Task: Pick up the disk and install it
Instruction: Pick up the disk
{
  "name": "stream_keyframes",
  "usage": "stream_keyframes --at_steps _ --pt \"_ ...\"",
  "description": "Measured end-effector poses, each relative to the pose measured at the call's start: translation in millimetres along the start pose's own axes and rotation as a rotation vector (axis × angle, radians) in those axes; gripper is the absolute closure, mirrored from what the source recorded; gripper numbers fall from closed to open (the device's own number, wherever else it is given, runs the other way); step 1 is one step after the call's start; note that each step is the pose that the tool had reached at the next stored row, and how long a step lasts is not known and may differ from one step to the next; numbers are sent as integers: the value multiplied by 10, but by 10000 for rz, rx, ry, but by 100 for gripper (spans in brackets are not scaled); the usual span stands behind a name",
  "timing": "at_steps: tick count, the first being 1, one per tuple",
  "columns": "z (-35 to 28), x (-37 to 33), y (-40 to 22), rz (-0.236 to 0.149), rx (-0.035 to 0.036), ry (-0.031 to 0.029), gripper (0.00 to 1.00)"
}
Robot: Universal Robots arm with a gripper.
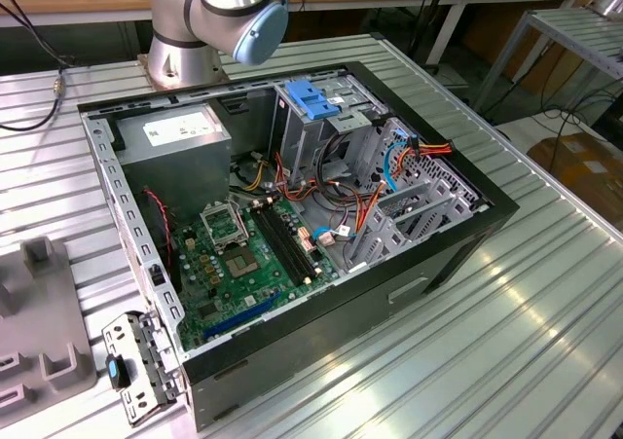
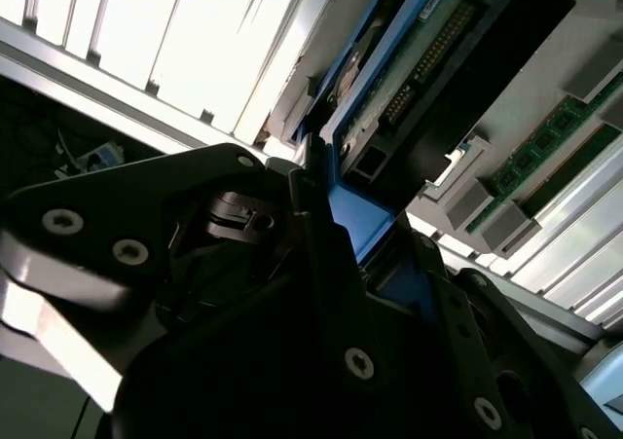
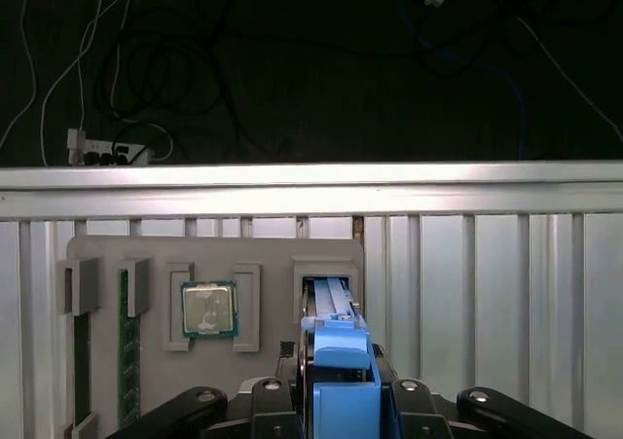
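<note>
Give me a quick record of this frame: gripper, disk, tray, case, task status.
gripper: shut on the disk, fingers on either side of its blue rail
disk: on edge at a slot of the grey tray; seated or lifted, cannot tell
grey tray: also holds a processor and memory sticks
computer case: open on the ribbed metal table, board exposed
drive cage: blue-topped, inside the case
install: not yet done

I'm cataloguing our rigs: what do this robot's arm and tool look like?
The arm has rounded silver metal joints, one closed by a light blue cap. The tool is black, built from angular linked plates fastened with round silver screw heads.
</note>
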State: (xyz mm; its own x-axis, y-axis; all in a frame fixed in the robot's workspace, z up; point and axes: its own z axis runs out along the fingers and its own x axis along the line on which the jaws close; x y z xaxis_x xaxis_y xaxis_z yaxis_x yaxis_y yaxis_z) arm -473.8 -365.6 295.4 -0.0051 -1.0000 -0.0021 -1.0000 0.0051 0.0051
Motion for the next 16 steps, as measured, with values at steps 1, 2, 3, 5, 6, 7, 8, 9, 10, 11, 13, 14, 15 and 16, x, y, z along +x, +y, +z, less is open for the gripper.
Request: stream_keyframes --at_steps 1,2,3,5,6,7,8,9,10,11,13,14,15,16 --pt "0 0 0 -26 0 0 63" --pt "0 0 0 -32 0 0 63" --pt "0 0 0 -33 0 0 63" --pt "0 0 0 -34 -1 0 63" --pt "0 0 0 -34 0 0 63" --pt "0 0 0 -34 -1 0 63" --pt "0 0 0 -34 0 0 63" --pt "0 0 0 -34 0 0 63" --pt "0 0 0 -31 0 0 63" --pt "0 0 0 -20 0 0 63" --pt "0 0 0 -3 0 0 63" --pt "0 0 0 6 0 0 63" --pt "0 0 0 32 0 0 63" --pt "0 0 0 93 0 0 63"
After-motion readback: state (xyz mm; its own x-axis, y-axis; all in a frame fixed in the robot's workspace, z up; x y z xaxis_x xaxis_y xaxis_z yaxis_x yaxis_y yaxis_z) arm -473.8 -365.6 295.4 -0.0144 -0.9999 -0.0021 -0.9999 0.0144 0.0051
